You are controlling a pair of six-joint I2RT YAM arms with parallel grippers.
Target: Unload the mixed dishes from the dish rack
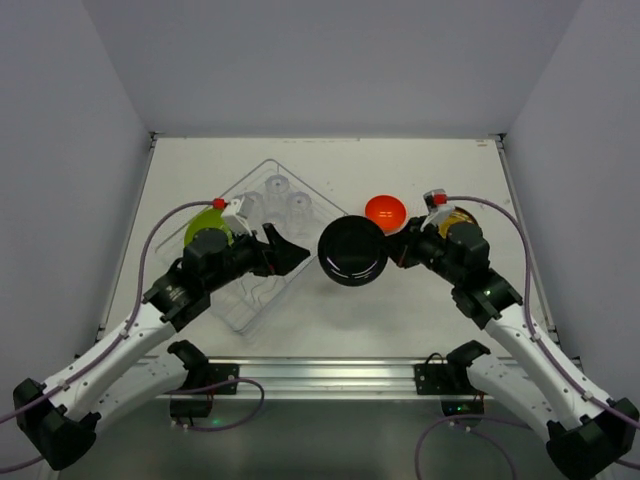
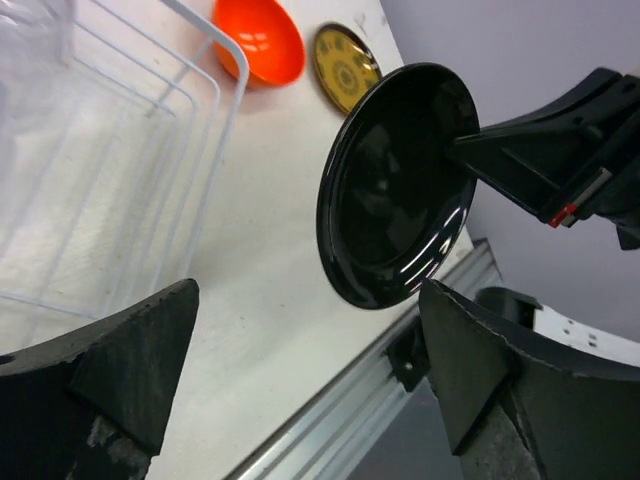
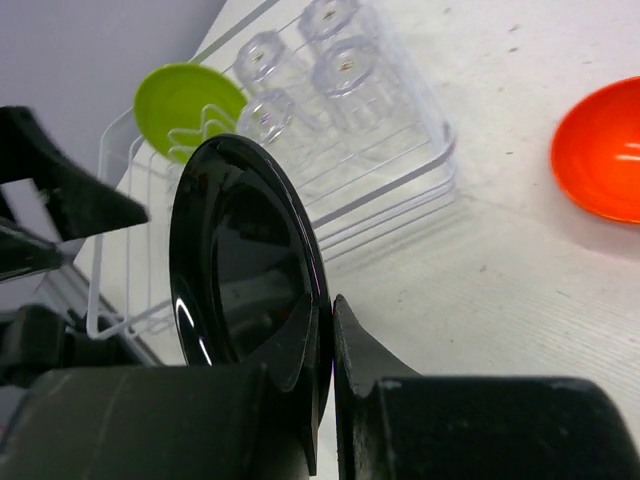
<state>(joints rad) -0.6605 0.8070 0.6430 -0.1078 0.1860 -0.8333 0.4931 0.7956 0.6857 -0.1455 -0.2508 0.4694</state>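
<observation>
Gripping the one black plate by its rim, our right pincer is clenched on it and holds it roughly flat above the table, just right of the dish rack. Our left pincer gapes wide at the rack's right edge, touching nothing. Inside the rack we count one lime-green plate and four clear tumblers. Right of the rack, on the table, lie one orange-red bowl and, farther right, one small yellow patterned disc.
</observation>
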